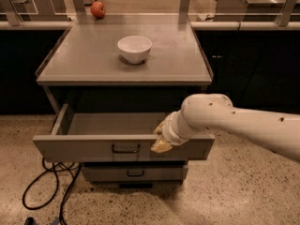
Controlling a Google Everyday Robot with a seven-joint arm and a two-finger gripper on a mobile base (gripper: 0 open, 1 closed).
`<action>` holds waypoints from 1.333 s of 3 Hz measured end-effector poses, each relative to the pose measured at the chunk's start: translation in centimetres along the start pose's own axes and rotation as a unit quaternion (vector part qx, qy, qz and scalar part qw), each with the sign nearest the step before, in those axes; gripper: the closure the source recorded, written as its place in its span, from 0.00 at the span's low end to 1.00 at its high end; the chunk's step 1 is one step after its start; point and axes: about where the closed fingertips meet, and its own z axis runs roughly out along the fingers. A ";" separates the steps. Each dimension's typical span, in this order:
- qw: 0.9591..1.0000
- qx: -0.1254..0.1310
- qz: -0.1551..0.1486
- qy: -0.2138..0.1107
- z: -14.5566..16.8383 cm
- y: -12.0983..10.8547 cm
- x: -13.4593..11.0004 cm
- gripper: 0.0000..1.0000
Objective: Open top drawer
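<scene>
The top drawer (84,146) is a wide grey metal drawer pulled well out from under the cabinet top, its inside bare. A small black wire handle (125,149) sits centred on its front. My gripper (160,143) hangs at the drawer's front upper edge, just right of the handle, at the end of my white arm that reaches in from the right. A narrower grey drawer (135,173) with a black handle sits shut below.
A white bowl (134,48) stands on the grey cabinet top (84,60). A red apple (98,9) lies at the back left. Black cables (44,186) loop on the speckled floor at the left. Dark cabinets flank both sides.
</scene>
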 end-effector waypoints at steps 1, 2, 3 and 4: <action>1.000 0.000 0.000 0.000 -0.3 -0.1 -0.2 1.00; 1.000 0.003 0.004 0.006 -0.3 1.3 0.2 1.00; 1.000 0.003 0.004 0.006 -0.6 1.3 -0.1 1.00; 1.000 0.006 0.007 0.011 -0.7 2.4 0.2 1.00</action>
